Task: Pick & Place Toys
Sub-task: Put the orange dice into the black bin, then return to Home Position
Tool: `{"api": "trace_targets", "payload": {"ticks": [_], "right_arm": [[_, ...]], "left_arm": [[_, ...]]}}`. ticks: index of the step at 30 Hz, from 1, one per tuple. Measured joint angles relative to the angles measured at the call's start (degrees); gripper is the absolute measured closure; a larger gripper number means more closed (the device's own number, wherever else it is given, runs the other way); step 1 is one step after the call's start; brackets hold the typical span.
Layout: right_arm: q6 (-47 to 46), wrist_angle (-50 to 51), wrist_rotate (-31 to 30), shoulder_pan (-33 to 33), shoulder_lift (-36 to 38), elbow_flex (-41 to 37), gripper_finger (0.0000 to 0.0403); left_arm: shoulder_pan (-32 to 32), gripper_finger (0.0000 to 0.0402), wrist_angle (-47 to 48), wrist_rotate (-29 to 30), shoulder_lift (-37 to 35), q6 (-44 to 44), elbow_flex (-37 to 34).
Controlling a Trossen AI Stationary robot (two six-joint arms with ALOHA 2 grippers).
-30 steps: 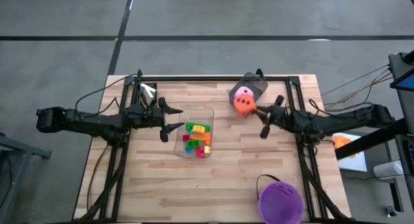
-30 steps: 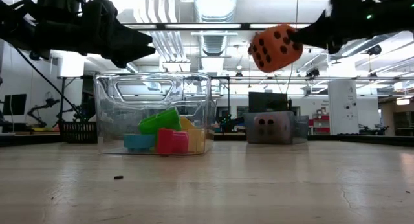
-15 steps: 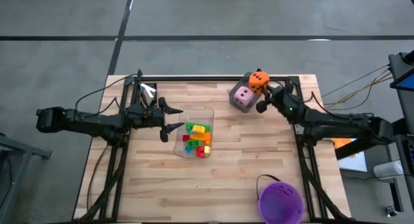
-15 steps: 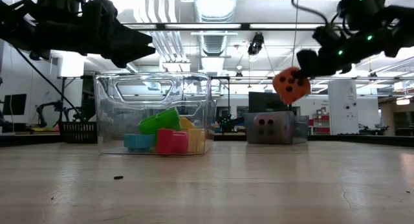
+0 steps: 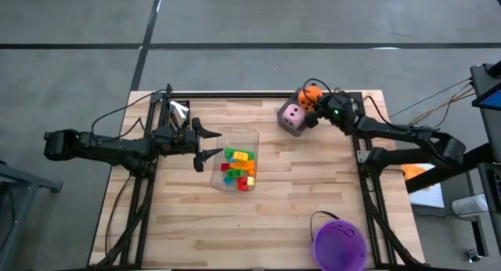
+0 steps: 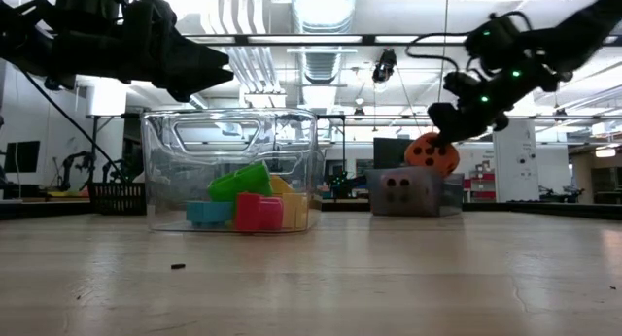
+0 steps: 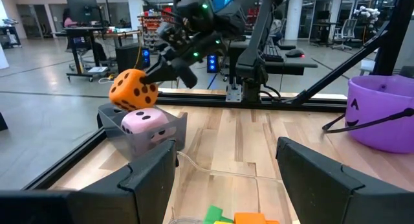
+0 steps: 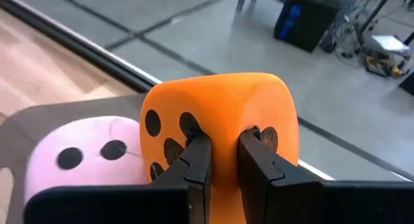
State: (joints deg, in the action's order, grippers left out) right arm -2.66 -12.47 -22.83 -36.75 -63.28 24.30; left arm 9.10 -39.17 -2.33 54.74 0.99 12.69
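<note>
My right gripper [image 5: 313, 103] is shut on an orange dotted die [image 5: 310, 93] at the far right of the table, over a grey bin [image 6: 408, 192]. A pink dotted die [image 5: 293, 114] sits in that bin; the orange die [image 7: 132, 90] is beside it, at the bin's far right end. Whether the two touch, I cannot tell. Green, yellow, red and teal bricks [image 5: 239, 168] lie in a clear tray [image 5: 216, 174] at mid-table. My left gripper [image 5: 217, 142] is open and empty, held above the table at the tray's left side. My right gripper pinches a fold of the orange die's dotted face [image 8: 220, 130] between its two fingers [image 8: 197, 156], and the soft face is dented in there. The fingers come from the table's right, slanting down. The die is held beside the pink die [image 8: 90, 153], over the bin's far right end.
A purple bucket [image 5: 339, 241] stands at the near right. A black frame rail [image 5: 258, 95] runs along the table's far edge, just behind the bin. Bare wood lies between the tray and the bucket.
My right gripper has carried the orange die from above mid-table toward the far edge and down to the grey bin, turning as it went. The die now is beside the pink die, to its far right.
</note>
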Motion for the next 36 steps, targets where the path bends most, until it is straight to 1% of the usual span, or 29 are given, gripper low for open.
{"api": "trace_targets", "payload": {"ticks": [8,9,11,13,17,21,24,27,30,33,36], "right_arm": [[-1.8,14.0,0.0,0.0,-9.9,11.9,0.0361],[-2.0,15.1,0.0,0.0,-10.8,12.8,0.0354],[-2.5,16.5,0.0,0.0,-12.3,14.2,0.0322],[-3.1,16.8,0.0,0.0,-13.4,14.8,0.0282],[-3.6,17.0,-0.2,0.0,-13.6,15.1,0.0205],[-4.3,17.7,-0.5,0.3,-10.8,15.0,0.0147],[-4.7,19.1,-0.7,1.1,-7.3,15.0,0.0118],[-4.9,19.5,-0.5,2.5,-2.9,15.0,0.01],[-4.9,18.4,2.2,5.2,1.4,14.8,0.0094],[-4.2,12.1,8.3,9.5,5.1,13.2,0.0092],[-2.6,-0.4,13.6,16.3,7.5,9.3,0.0092]], "left_arm": [[0.0,0.0135,0.0,0.0,0.0,0.0,0.0],[0.0,0.0135,0.1,0.0,0.0,0.0,0.0],[0.0,0.0135,0.1,0.0,0.0,-0.2,0.0],[0.0,0.0135,0.2,0.0,0.0,-0.2,0.0],[0.0,0.0135,0.2,0.0,0.0,-0.2,0.0],[0.0,0.0135,0.2,0.0,0.0,-0.2,0.0],[0.0,0.0135,0.2,0.0,0.0,-0.2,0.0],[0.0,0.0135,0.2,0.0,0.0,-0.1,0.0],[0.0,0.0135,0.2,-0.7,0.0,0.3,0.0],[0.0,0.0135,-0.5,-1.3,0.0,0.4,0.0],[0.0,0.0135,-0.4,-1.3,0.0,0.0,0.0]]}}
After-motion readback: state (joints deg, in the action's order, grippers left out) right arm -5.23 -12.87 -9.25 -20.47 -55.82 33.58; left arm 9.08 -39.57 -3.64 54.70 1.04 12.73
